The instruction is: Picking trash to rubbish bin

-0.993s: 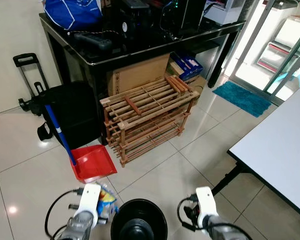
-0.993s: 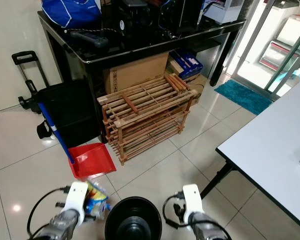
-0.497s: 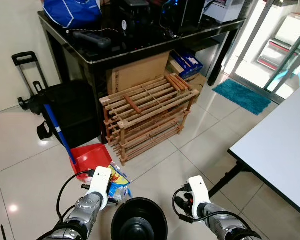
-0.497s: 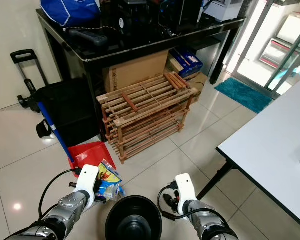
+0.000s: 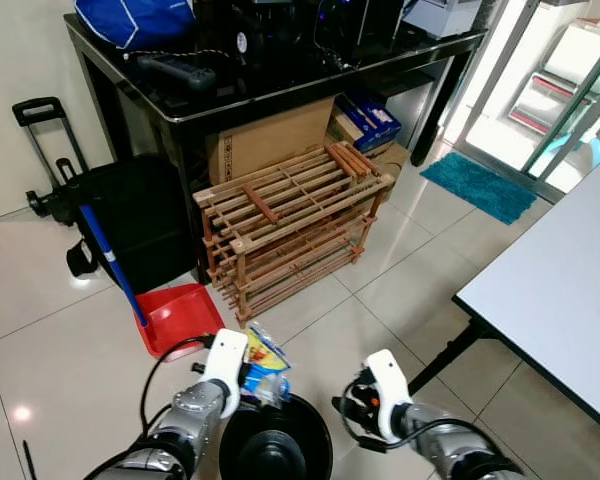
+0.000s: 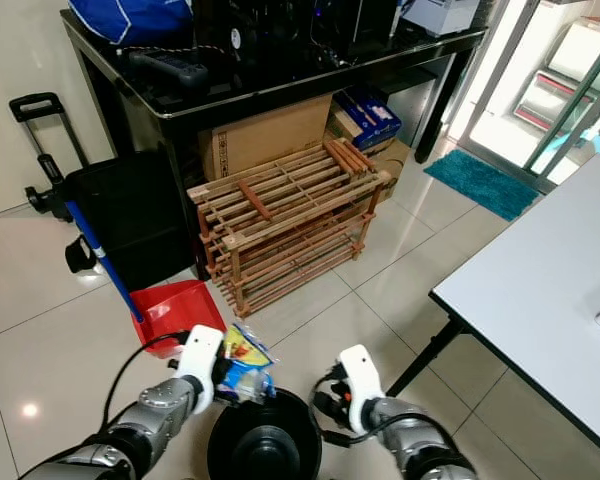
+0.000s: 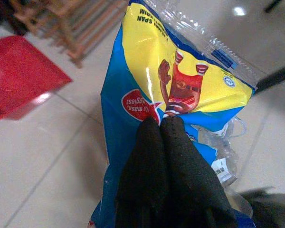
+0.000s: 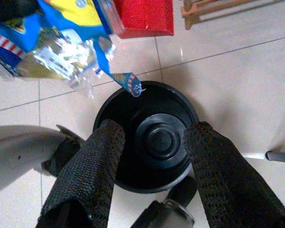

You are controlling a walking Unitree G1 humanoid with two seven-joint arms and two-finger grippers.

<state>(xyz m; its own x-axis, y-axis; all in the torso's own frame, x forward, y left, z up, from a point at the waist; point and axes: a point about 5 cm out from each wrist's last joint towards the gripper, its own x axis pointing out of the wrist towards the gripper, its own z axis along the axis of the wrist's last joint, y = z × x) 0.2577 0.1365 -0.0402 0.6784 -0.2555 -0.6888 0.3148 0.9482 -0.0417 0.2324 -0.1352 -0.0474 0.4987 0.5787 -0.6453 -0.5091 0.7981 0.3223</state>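
Left gripper [image 7: 160, 124]: your jaws are pressed tight together on the snack packet [image 7: 180, 80], pinching it near its middle; a crumpled clear wrapper [image 7: 218, 147] hangs against the packet just past the jaws.
Snack packet, position: held in the air at the far rim of the bin [image 5: 276, 440]; in the right wrist view its lowest corner dangles over the bin's mouth while most of it sits outside the rim.
Right gripper [image 8: 154, 142]: your jaws stand wide apart and carry nothing; the bin's mouth lies between and beyond them.
Bin: black, round, standing open on the tiled floor [image 5: 40, 350]; nothing can be made out inside apart from a raised round centre.
Done so far: the packet is picked up and brought to the bin's edge.
Left to do: by my judgement, carry the packet a little further so it is fully over the mouth, then part your left jaws to drop it; the clear wrapper should fall with it, though I cannot tell whether it is gripped or merely clinging.
Risk: released from here, the packet could catch the rim and slide to the floor.
Other things nearby: red dustpan [image 5: 180, 318] with a blue handle, wooden rack [image 5: 290, 235], black desk [image 5: 270, 75], all well beyond the jaws and no part of this step.
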